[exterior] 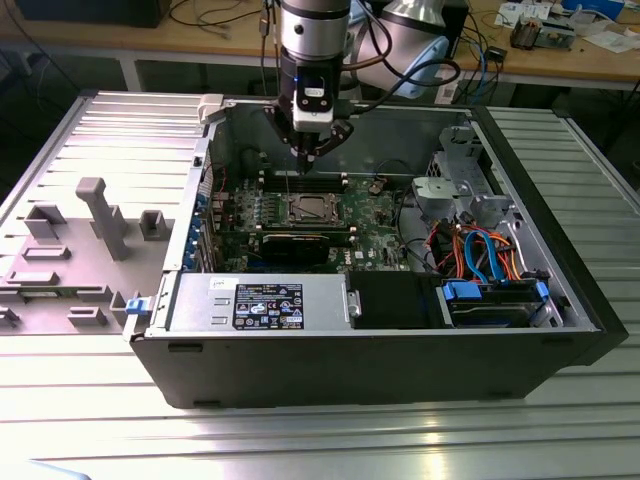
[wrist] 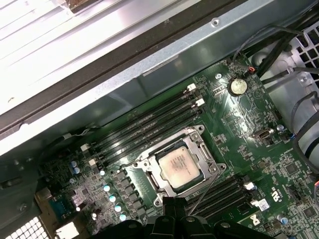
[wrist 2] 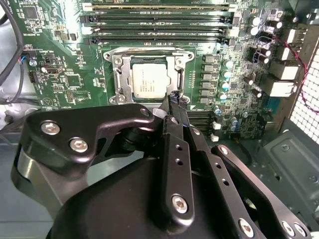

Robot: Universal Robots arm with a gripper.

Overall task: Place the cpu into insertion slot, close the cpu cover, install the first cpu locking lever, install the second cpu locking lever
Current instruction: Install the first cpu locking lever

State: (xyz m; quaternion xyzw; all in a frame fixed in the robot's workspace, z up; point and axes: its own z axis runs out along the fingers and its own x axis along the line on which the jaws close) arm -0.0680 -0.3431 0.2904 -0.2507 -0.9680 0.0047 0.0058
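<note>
gripper [wrist 2: 173, 98]: fingertips are seen pressed together, nothing clamped, poised over the socket's edge | cpu [wrist 2: 152, 80]: is seated in the insertion slot [wrist 2: 144, 50] | cpu cover [wrist 2: 122, 82]: is laid flat around it

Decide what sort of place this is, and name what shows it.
Probably a robotics lab: an open computer case on a ribbed metal table, a robot arm over its motherboard, cluttered wooden benches behind.
</note>
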